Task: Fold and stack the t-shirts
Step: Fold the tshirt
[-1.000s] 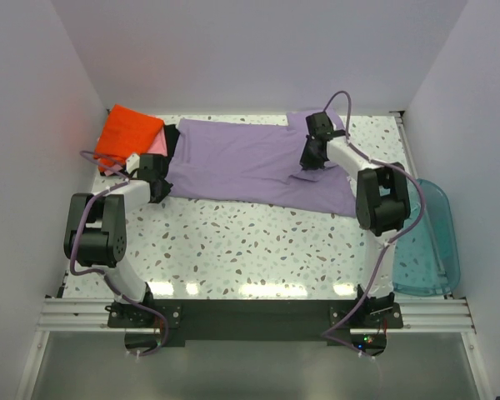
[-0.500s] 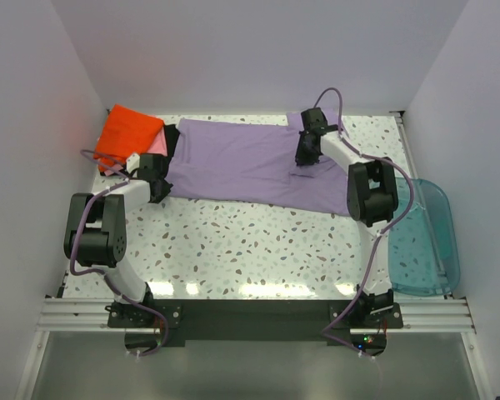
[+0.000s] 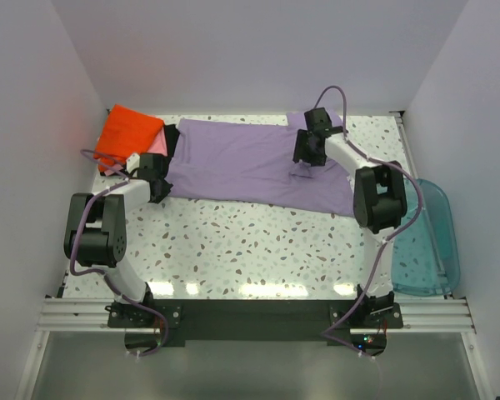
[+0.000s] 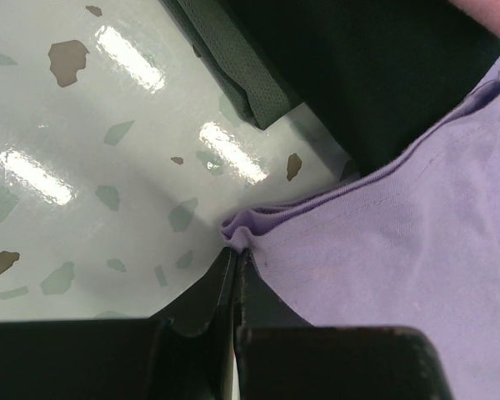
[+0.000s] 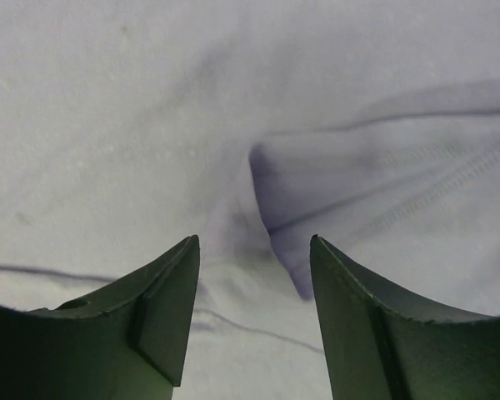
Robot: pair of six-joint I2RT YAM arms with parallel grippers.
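Observation:
A large lavender t-shirt lies spread across the back of the table. At its left end sits a stack of folded t-shirts: orange, pink and black. My left gripper is shut on the lavender shirt's near-left corner, beside the black shirt. My right gripper hangs open just above the shirt's right part. Nothing is between its fingers, and a folded-over flap of lavender cloth lies under them.
A translucent teal bin sits off the table's right edge. Speckled tabletop stretches in front of the shirt toward the arm bases. White walls close in the left, back and right sides.
My right gripper has opened and let go of the lavender cloth, shifting slightly left and back. The flap now rests on the shirt. The left gripper has not moved.

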